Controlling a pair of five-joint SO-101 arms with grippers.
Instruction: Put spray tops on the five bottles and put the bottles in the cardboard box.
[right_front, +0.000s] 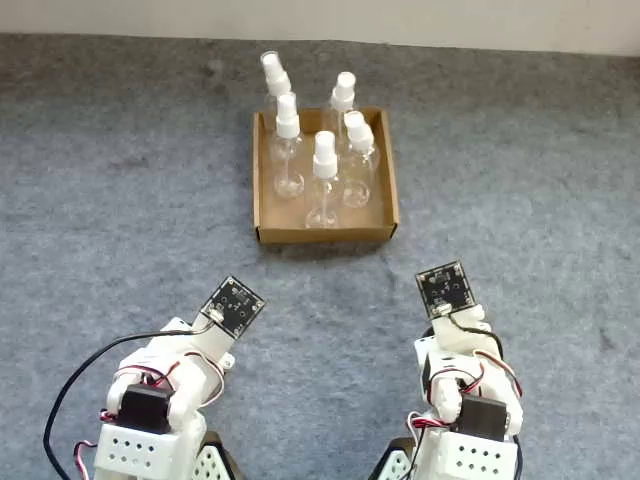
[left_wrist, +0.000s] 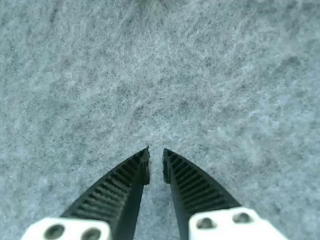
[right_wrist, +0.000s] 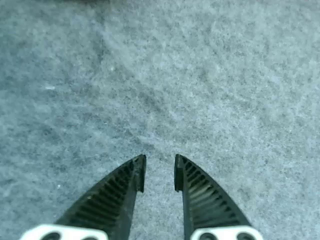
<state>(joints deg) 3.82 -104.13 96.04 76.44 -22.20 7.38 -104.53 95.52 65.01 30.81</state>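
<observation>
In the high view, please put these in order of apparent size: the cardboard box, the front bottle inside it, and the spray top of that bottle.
1. cardboard box
2. front bottle
3. spray top, clearly the smallest

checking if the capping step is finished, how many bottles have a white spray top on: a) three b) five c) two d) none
B: five white spray tops can be counted, one on each of the clear bottles standing together at the cardboard box.
</observation>
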